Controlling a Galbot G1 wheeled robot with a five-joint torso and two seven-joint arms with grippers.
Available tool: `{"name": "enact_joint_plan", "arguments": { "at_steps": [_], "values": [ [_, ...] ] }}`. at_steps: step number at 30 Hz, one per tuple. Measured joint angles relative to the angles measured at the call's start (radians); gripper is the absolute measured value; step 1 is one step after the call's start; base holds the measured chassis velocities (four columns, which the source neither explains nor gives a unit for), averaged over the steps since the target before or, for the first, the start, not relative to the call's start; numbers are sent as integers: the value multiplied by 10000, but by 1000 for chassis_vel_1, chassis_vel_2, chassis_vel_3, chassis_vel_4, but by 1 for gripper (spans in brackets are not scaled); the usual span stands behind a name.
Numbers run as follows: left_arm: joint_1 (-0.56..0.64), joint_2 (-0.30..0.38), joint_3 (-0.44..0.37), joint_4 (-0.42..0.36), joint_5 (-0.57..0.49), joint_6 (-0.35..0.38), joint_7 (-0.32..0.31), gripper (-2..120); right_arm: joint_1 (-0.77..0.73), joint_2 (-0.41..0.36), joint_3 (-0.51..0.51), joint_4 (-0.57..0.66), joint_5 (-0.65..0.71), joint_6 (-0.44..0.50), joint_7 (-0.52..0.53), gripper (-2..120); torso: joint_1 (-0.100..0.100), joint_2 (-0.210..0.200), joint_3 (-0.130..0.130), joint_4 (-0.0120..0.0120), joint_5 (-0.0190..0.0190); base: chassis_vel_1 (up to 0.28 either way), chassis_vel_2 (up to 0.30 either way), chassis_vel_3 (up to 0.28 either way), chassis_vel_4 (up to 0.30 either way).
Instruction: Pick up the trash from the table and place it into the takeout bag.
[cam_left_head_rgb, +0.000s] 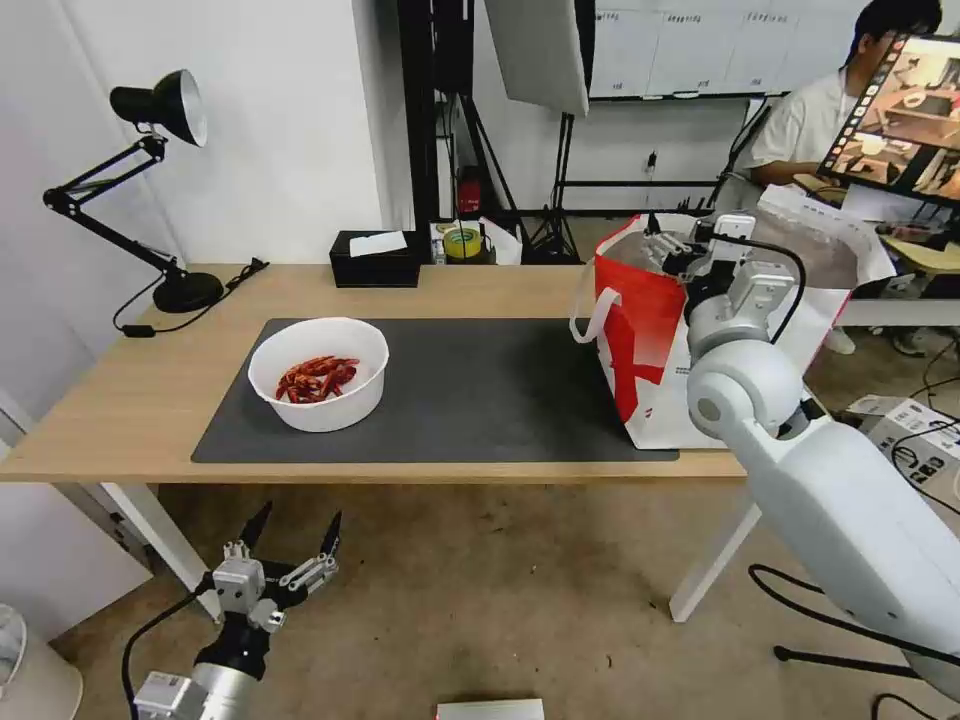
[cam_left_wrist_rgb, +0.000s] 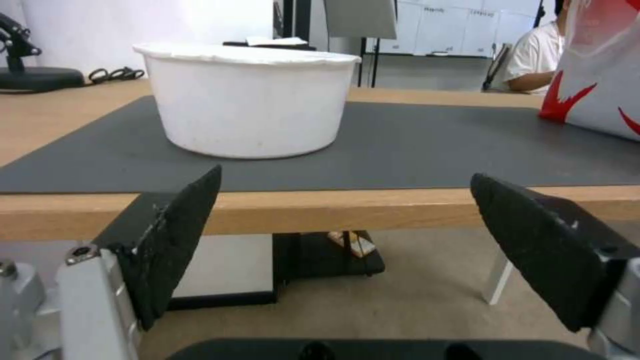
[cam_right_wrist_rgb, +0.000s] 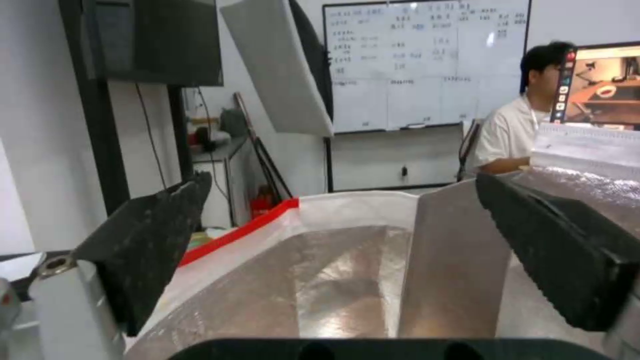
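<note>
At 7 o'clock in the head view, the left gripper (cam_left_head_rgb: 295, 533) hangs below the table's (cam_left_head_rgb: 120, 400) front edge, jaws spread wide and empty. Beyond it, at 9 o'clock, the white bowl (cam_left_head_rgb: 318, 373) of red scraps sits on the grey mat (cam_left_head_rgb: 480, 390). At 2 o'clock, the right gripper (cam_left_head_rgb: 672, 245) hovers wide open inside the takeout bag's (cam_left_head_rgb: 640, 330) foil-lined mouth.

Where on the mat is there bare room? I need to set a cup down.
The dark mat lies bare between the white bowl and the takeout bag. Bare wood runs along the table edge beside the lamp. The bag corner is crowded: the right hand sits over its mouth.
</note>
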Motion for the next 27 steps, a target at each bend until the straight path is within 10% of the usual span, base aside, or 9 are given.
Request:
{"name": "enact_joint_plan", "arguments": {
  "at_steps": [15,27],
  "values": [
    [26,49,-163,-234,-108,21,-10,100,-167,-241,83,469,122,102,-330,100,0,0,0,0,0,0,0,0,0],
    [-59,19,-207,-277,-183,17,-22,100,-2527,-1108,772,2440,808,1810,-3567,100,0,0,-1,0,2,0,0,0,0]
  ]
}}
